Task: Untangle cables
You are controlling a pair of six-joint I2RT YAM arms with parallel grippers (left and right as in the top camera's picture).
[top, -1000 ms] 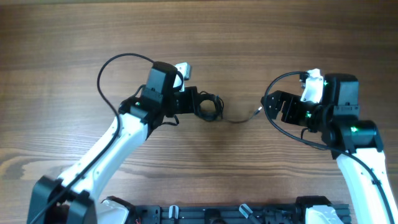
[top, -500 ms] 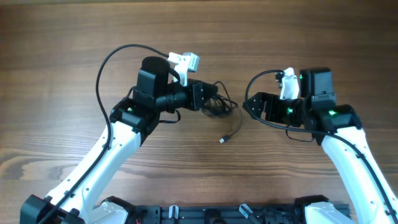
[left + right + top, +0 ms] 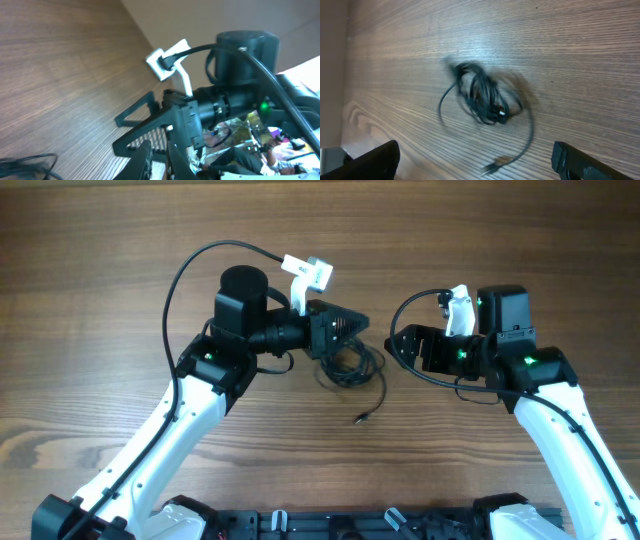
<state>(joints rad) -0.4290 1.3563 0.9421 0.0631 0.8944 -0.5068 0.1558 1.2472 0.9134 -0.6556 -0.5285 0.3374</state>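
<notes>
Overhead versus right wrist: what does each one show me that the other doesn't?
Only overhead: both arms, the left gripper at the upper edge of the cables and the right gripper off to their side. Only right wrist: the right gripper's own fingers spread wide at the bottom corners. Both: the cables bunched on the table, one loose plug end trailing out.

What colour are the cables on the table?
The cables are black, shown best in the right wrist view.
</notes>
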